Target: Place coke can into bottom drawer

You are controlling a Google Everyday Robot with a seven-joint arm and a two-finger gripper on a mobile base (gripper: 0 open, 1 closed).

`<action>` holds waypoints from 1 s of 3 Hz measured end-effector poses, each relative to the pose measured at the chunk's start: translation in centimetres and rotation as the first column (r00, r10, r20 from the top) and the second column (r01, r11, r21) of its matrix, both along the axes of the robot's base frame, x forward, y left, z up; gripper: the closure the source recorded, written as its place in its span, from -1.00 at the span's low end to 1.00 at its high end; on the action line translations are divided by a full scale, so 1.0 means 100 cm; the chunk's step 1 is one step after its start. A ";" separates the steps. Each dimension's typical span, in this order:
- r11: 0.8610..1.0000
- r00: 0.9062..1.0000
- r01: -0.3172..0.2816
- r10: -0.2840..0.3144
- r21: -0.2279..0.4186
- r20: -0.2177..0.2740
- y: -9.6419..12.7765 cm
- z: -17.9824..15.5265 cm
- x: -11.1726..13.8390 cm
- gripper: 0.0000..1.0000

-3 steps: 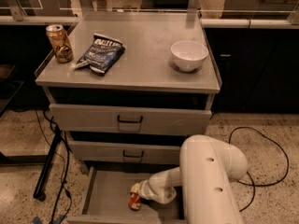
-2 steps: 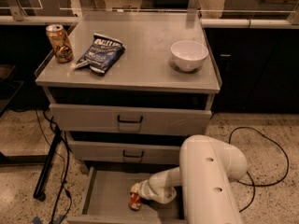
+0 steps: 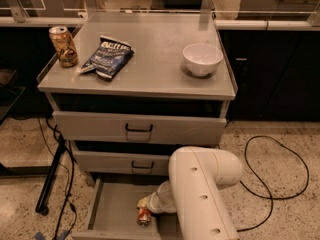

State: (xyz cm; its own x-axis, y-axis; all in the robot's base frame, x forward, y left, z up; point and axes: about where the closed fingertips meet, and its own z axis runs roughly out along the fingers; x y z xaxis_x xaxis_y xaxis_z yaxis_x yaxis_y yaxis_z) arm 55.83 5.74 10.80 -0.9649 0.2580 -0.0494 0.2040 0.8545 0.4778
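the gripper (image 3: 144, 207) is down in the bottom drawer (image 3: 112, 211) at the coke can (image 3: 144, 217), and i cannot tell if it holds it.

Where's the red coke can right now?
Low in the camera view, just left of centre: the coke can is inside the open bottom drawer, right against the gripper, which is down in that drawer too.

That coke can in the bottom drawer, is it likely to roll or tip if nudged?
Probably. The coke can is a smooth cylinder in the flat-floored bottom drawer, so a nudge may tip or roll it. The drawer's sides would likely stop it. The gripper is at the can, in that drawer.
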 end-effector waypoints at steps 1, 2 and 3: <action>1.000 1.000 0.000 0.000 0.000 0.000 0.000 0.000 0.000 0.60; 1.000 1.000 0.000 0.000 0.000 0.000 0.000 0.000 0.000 0.17; 1.000 1.000 0.000 0.000 0.000 0.000 0.000 0.000 0.000 -0.29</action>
State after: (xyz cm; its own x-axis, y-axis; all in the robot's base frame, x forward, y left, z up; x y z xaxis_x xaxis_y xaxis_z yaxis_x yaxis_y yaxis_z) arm 55.82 5.75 10.80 -0.9649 0.2579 -0.0493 0.2040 0.8545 0.4778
